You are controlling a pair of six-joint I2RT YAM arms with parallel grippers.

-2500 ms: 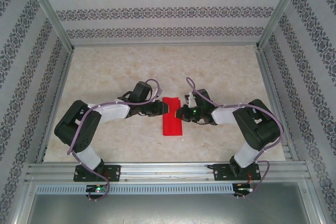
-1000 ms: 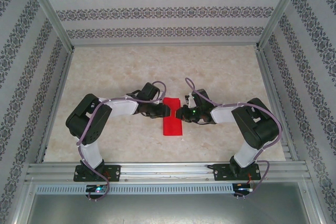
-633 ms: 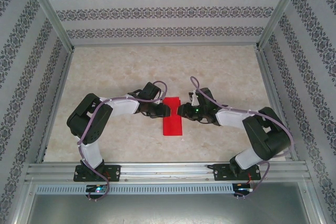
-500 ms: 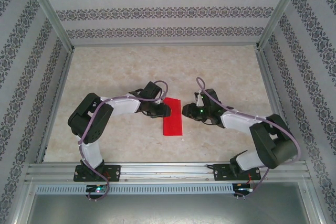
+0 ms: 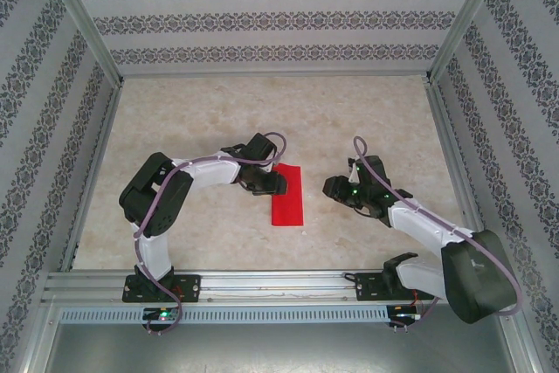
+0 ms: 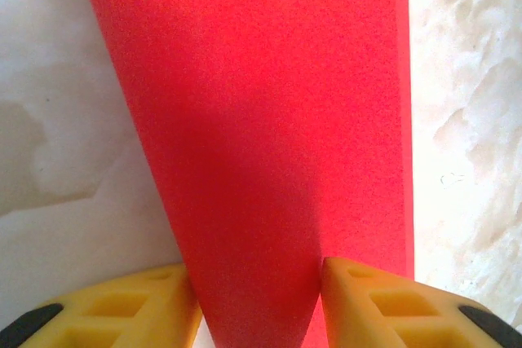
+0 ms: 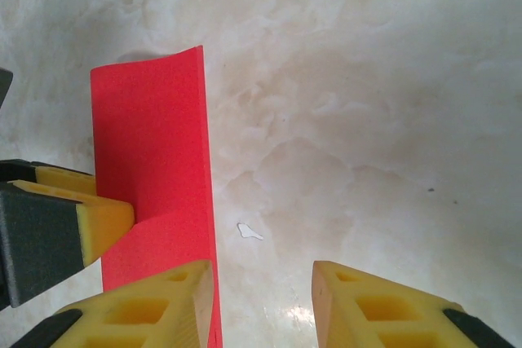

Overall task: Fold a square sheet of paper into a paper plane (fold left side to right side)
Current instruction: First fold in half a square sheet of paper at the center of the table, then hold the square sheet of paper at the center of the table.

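Left jaws at the red paper, right jaws released and clear of it.

Through the left wrist I see the left jaws partly spread. Their yellow fingers, cut off by the frame's lower edge, flank red paper that fills the gap, and I cannot tell whether they pinch it or merely straddle it. My right jaws stand apart over bare tabletop, grasping nothing, just right of the paper's long edge. The paper's far end curls up there. From above, the paper is a narrow strip near the tabletop's middle, slightly toward the near edge, its left edge partly hidden under the left arm. I cannot identify a tiny white speck beside it.
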